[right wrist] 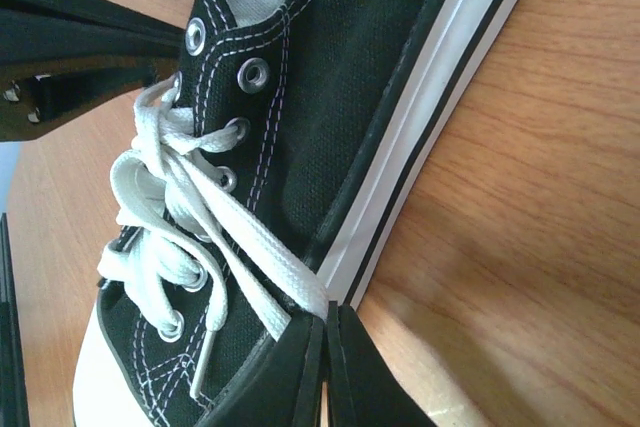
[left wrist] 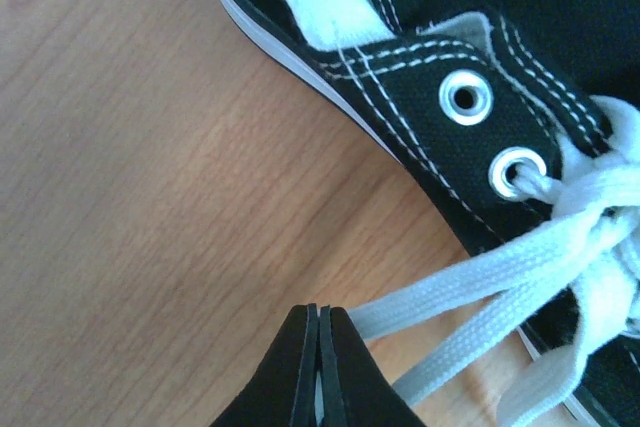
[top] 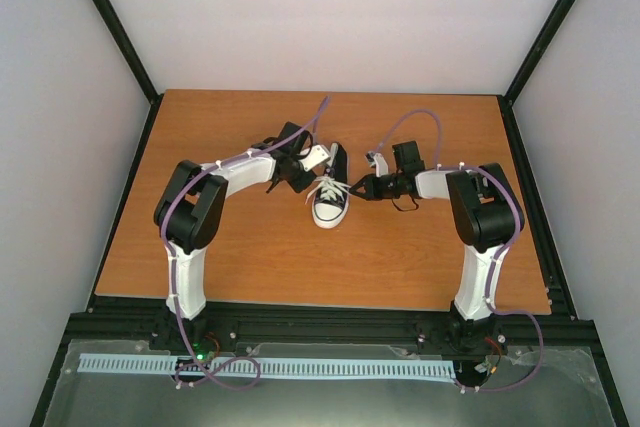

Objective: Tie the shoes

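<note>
While looking down from overhead, finding a black sneaker (top: 330, 202) sitting upright on its white sole near the middle of a wooden tabletop (top: 250, 257), toe cap pointing toward the arm bases. Crowding in on it from both sides with two arms. Pinching a flat white lace (left wrist: 450, 282) in the left hand (left wrist: 318, 322), black fingers (left wrist: 280, 379) pressing together on it, just beside the shoe's eyelet row. Clamping a second lace (right wrist: 255, 247) in the right hand (right wrist: 325, 332), fingers meeting around it right against the striped sole edge. Leading both strands back into the crossed lacing over the tongue.
</note>
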Controlling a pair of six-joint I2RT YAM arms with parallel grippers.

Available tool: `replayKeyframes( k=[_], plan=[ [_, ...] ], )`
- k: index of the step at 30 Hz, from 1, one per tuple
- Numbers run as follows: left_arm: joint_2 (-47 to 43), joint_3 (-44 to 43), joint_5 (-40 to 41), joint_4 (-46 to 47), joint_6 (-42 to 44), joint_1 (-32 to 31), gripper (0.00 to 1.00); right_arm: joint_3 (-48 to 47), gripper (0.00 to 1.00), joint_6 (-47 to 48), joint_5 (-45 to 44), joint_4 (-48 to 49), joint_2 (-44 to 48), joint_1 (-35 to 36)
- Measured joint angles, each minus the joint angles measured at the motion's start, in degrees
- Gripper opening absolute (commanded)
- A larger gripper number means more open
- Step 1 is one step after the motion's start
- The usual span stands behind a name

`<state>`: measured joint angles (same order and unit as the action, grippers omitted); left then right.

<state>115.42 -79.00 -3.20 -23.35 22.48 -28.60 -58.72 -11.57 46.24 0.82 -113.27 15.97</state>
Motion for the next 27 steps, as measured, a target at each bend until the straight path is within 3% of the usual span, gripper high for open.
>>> replayKeyframes(
  k=[16,18,19,22,27],
  plan=[
    [-0.09,2.03,-1.95,3.23,0.07,0.92,0.01,0.37,0.03,0.83,-0.74,-1.18,0.22,-0.24],
    [-0.50,2.43,-3.56,3.19,0.07,0.96,0.01,0.13,0.11,0.90,-0.57,-1.64,0.24,-0.24],
    [-1.03,2.86,-4.72,3.04,0.07,1.01,0.08,-0.22,0.17,1.09,-0.59,-2.19,0.31,-0.26],
    [-2.75,4.00,-6.80,2.60,0.22,1.01,0.55,-1.29,0.28,1.42,-0.79,-3.56,0.63,-0.39],
    [-9.66,8.09,-6.40,2.58,0.52,0.76,0.66,-1.68,0.47,2.58,-2.40,-6.01,3.67,-0.63]
  ],
)
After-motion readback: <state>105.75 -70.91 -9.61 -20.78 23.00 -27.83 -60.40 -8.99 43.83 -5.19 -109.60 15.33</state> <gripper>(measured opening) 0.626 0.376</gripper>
